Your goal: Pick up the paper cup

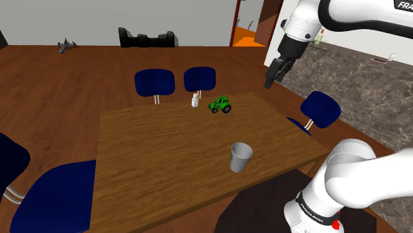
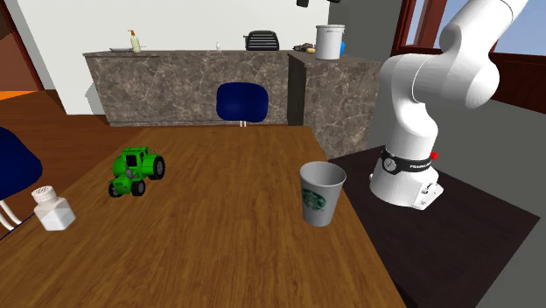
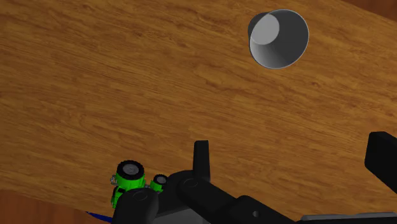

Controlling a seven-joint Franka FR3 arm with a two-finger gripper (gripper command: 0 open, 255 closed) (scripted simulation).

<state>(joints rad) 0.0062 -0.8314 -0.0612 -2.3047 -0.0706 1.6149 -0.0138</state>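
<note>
Shoulder view: paper cup [image 1: 241, 157] upright near table [image 1: 145, 152] edge; jaws apart.

grey cup [image 1: 241, 157] upright on table [image 1: 152, 159] | claw [image 1: 270, 81] raised, well apart | green tractor [image 1: 220, 104] beyond

The arm [image 1: 377, 23] is showing dark letters "FRA" on its upper link, cut off at the shoulder view's top right edge. The black band [image 1: 316, 206] round its base is carrying lettering too small to read, and the paper cup [image 2: 321, 194] is bearing a round green emblem [image 2: 313, 201] without legible words.
</note>
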